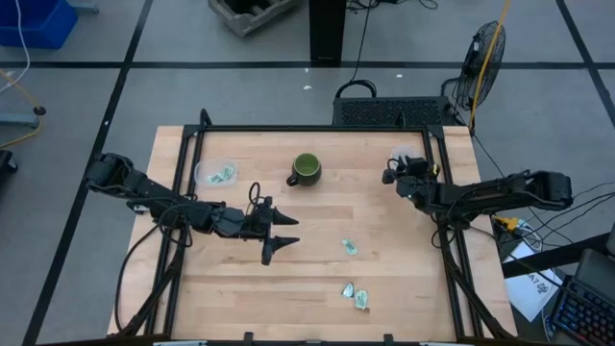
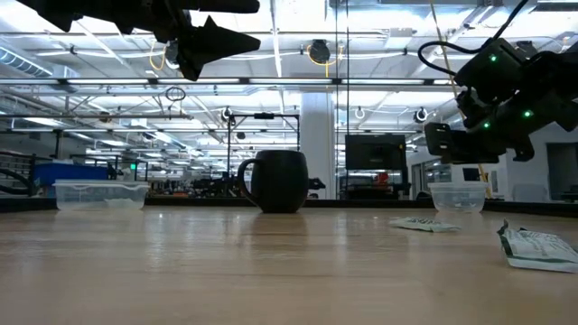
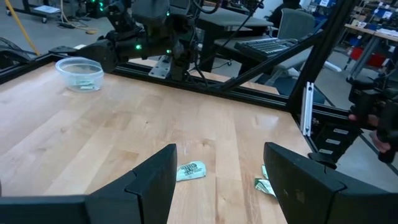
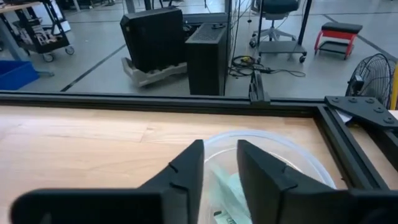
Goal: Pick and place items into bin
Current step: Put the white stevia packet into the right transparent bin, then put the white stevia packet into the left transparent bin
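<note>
The worktop [image 1: 317,240] carried a mug [image 1: 306,170]. The right tool [image 4: 219,163], narrowly parted and empty, hung over a clear bin [image 4: 298,155]; its wrist view showed a packet [image 4: 230,190] inside. The left tool [image 3: 217,180] stood spread above loose packets [image 3: 189,171], one half-hidden.

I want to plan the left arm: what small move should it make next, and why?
Probably lower the open left gripper onto the loose packet lying on the table just ahead of its fingers; the right gripper is busy over its clear bin.

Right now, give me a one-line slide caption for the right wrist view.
Right claw poised over the clear bin, pale green packets visible inside.
</note>
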### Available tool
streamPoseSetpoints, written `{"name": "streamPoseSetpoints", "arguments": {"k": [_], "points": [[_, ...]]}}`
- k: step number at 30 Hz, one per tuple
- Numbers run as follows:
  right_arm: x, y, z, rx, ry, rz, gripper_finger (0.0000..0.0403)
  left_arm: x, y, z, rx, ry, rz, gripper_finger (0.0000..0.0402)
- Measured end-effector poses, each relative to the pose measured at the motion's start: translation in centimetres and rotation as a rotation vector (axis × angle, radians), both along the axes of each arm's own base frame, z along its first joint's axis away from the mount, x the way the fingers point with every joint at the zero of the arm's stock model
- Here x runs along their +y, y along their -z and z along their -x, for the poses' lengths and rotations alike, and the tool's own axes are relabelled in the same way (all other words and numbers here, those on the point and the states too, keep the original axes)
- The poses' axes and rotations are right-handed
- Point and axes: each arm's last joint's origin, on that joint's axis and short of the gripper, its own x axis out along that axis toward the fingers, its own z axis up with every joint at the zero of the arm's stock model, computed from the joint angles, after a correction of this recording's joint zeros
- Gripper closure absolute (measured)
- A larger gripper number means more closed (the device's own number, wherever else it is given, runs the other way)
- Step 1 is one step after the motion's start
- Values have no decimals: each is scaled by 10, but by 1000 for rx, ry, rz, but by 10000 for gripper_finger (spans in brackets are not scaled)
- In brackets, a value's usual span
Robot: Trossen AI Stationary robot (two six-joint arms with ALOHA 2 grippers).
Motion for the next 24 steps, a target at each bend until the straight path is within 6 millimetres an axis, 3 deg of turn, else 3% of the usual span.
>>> {"name": "streamPoseSetpoints", "arguments": {"k": [8, 12, 16, 24], "points": [[1, -2, -4, -10, -57, -9, 251, 0, 0, 0, 0, 0, 0, 158], [6, -16, -18, -85, -298, 0, 239, 1, 0, 0, -1, -44, -9, 158], [21, -38, -33, -191, -663, 105, 240, 4, 7, -6, -12, -154, -28, 158], [61, -70, -38, -403, -1063, 324, 249, 27, 41, -45, 11, -144, 17, 158]]}}
